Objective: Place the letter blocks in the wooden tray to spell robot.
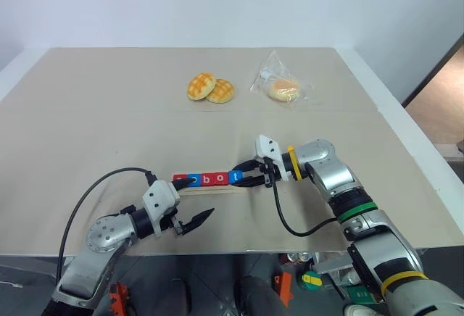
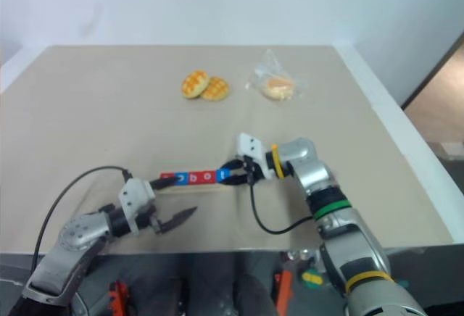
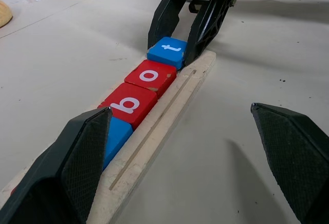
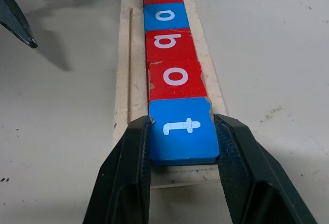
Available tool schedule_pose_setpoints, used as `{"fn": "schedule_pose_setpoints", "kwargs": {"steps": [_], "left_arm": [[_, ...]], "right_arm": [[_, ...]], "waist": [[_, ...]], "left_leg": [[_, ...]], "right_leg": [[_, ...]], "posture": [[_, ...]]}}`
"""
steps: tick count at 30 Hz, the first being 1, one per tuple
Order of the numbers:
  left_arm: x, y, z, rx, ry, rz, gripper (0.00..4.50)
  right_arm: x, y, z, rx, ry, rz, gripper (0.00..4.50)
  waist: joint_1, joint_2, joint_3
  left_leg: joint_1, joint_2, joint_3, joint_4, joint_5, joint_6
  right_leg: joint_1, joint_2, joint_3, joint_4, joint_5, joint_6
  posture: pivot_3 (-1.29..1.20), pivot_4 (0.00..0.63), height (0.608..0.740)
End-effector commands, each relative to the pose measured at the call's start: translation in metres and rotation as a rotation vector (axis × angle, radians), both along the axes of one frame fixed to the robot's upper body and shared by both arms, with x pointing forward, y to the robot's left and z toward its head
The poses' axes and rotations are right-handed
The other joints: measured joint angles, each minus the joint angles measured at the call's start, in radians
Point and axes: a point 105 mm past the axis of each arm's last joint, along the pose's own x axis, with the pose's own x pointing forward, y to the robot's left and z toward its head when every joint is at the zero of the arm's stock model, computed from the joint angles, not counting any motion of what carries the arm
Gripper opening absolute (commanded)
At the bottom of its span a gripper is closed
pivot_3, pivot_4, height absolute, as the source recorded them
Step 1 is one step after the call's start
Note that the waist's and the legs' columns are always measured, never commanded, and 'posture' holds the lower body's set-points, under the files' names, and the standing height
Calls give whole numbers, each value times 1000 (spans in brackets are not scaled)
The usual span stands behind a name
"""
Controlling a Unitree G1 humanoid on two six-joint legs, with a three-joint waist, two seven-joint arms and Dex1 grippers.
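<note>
Right pincer (image 4: 182,131) grips t block (image 4: 182,129) in wooden tray (image 4: 123,70).

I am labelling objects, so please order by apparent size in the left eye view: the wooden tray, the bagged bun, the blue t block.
1. Wooden tray, the longest.
2. Bagged bun; it lies farther from the camera, so its rank against the tray is unsure.
3. Blue t block, clearly smallest.
</note>
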Motion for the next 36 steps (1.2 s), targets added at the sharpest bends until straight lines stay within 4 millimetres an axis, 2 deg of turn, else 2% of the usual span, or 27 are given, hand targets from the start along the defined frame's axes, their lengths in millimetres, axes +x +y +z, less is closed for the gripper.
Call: {"fn": "schedule_pose_setpoints", "kwargs": {"steps": [1, 20, 26, 32, 33, 34, 36], "left_arm": [[1, 0, 11, 8, -45, -3, 4500], [5, 2, 13, 4, -43, 6, 4500], [7, 1, 18, -65, -21, 26, 4500], [6, 1, 19, -57, -19, 19, 4500], [6, 1, 18, -57, -19, 19, 4500], [6, 1, 18, -54, -19, 18, 4500], [5, 0, 17, -50, -18, 18, 4500]], "right_arm": [[3, 2, 18, 39, -31, 5, 1705], [-1, -3, 21, 53, -23, -23, 1705], [-1, -6, 17, 43, -10, -41, 1705], [-3, -7, 14, 36, -4, -45, 1705], [-3, -7, 14, 36, -4, -46, 2012], [-4, -7, 14, 39, -3, -48, 2012], [-4, -6, 15, 44, -3, -49, 2753]], "waist": [[0, 0, 0], [0, 0, 0], [0, 0, 0], [0, 0, 0], [0, 0, 0], [0, 0, 0], [0, 0, 0]], "left_leg": [[0, 0, 0, 0, 0, 0], [0, 0, 0, 0, 0, 0], [0, 0, 0, 0, 0, 0], [0, 0, 0, 0, 0, 0], [0, 0, 0, 0, 0, 0], [0, 0, 0, 0, 0, 0], [0, 0, 0, 0, 0, 0]], "right_leg": [[0, 0, 0, 0, 0, 0], [0, 0, 0, 0, 0, 0], [0, 0, 0, 0, 0, 0], [0, 0, 0, 0, 0, 0], [0, 0, 0, 0, 0, 0], [0, 0, 0, 0, 0, 0], [0, 0, 0, 0, 0, 0]], "posture": [[0, 150, 740], [0, 150, 740], [0, 150, 740], [0, 150, 740], [0, 150, 740], [0, 150, 740], [0, 150, 740]]}}
